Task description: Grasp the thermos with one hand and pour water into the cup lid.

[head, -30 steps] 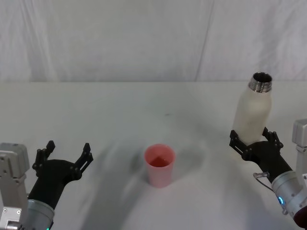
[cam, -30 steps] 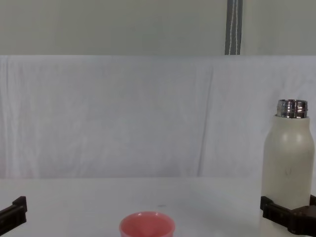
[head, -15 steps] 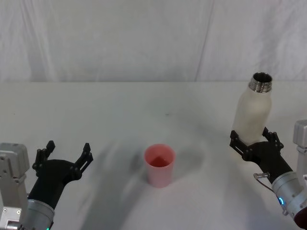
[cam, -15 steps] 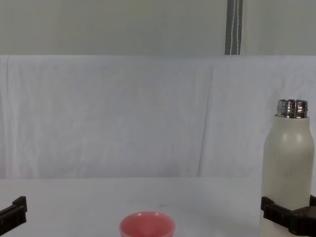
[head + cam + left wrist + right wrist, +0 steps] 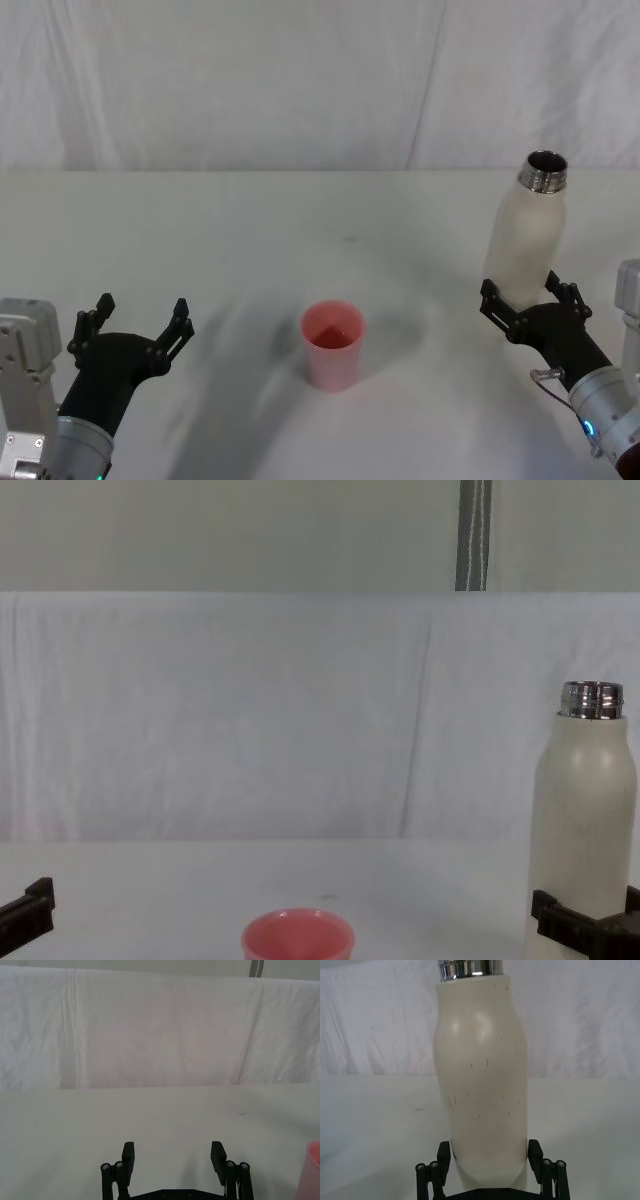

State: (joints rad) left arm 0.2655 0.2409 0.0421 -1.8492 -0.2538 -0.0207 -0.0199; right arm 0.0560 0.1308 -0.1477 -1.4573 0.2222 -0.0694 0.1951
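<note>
Two grippers frame your head view: the right gripper (image 5: 530, 307) has its fingers spread around the thermos (image 5: 526, 238) base, right of the cup lid (image 5: 333, 345), likely backing away after letting go of the thermos. Your left gripper (image 5: 139, 320) idles left, fingers spread. In the right wrist view, gaps flank the bottle. From the chest, it stands upright on the desk (image 5: 150, 880).

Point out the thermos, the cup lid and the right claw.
thermos (image 5: 527, 240): head view, middle of its cream body.
cup lid (image 5: 333, 357): head view, its pink outer wall.
right claw (image 5: 490, 1156): right wrist view, midway between its two fingertips, either side of the thermos base.
</note>
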